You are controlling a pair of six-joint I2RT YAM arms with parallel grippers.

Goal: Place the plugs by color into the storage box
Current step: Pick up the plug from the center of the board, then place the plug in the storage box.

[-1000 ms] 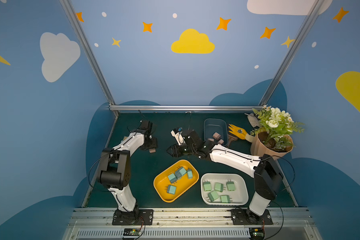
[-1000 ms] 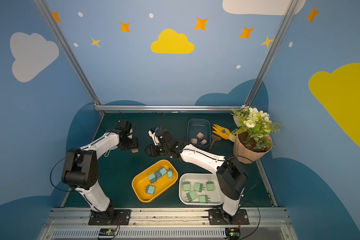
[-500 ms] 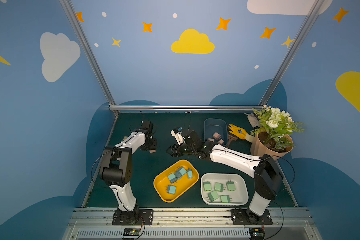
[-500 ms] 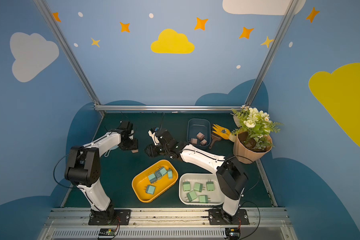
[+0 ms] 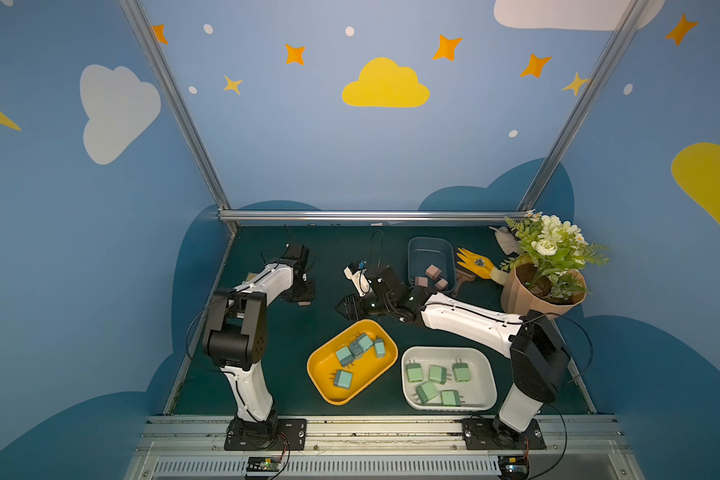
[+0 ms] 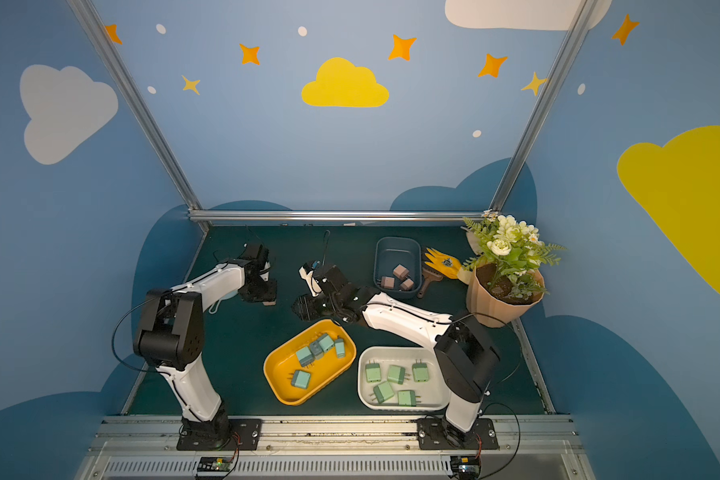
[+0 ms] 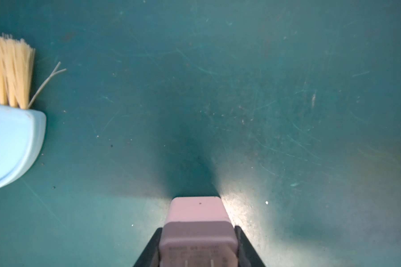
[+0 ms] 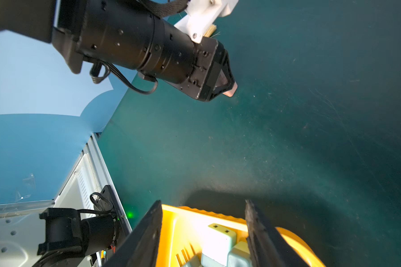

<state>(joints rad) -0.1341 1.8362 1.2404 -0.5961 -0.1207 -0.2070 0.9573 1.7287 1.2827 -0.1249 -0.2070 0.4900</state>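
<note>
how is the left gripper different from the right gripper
The left gripper is shut on a pink plug; the right gripper stands open and holds nothing. The left gripper points down at the green mat, near a light-blue brush; the right gripper lies more level, beside the far rim of the yellow tray. Both have black fingers.

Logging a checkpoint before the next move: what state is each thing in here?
Left claw: shut on the pink plug.
Pink plug: gripped between the claw's fingers.
Right claw: open, empty, above the yellow tray's rim.
Yellow tray: holds five blue plugs.
White tray: holds five green plugs.
Dark blue bin: holds three pink plugs.
</note>
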